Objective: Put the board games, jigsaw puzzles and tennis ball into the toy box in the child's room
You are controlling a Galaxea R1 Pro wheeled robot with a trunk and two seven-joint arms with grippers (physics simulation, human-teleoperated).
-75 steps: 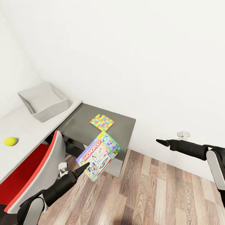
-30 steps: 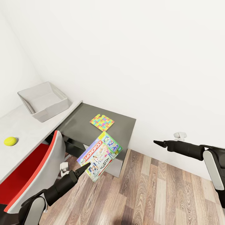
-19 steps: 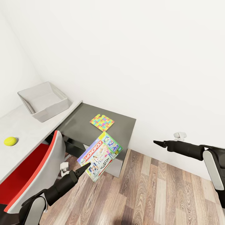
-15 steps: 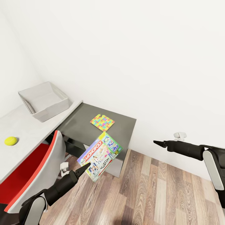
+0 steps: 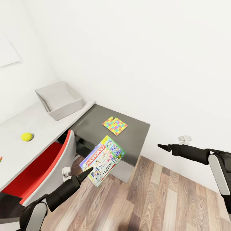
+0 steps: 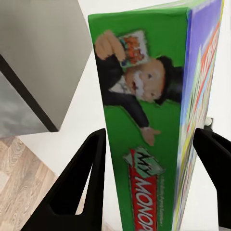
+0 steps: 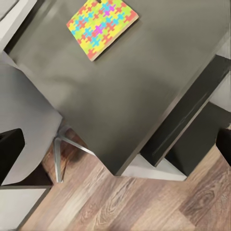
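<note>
Green-edged board game (image 5: 102,160) clamped in left gripper (image 5: 86,175); right gripper (image 5: 159,146) fingers spread apart.

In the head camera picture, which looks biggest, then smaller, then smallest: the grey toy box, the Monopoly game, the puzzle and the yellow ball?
1. Toy box and Monopoly game: about alike, and the game is nearer the camera, so unsure.
2. Jigsaw puzzle.
3. Tennis ball.

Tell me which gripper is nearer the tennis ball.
Left. The left gripper, shut on the Monopoly box, hangs over the floor beside the red chair, with the ball on the desk beyond. The right gripper hangs far across, near the wall.
</note>
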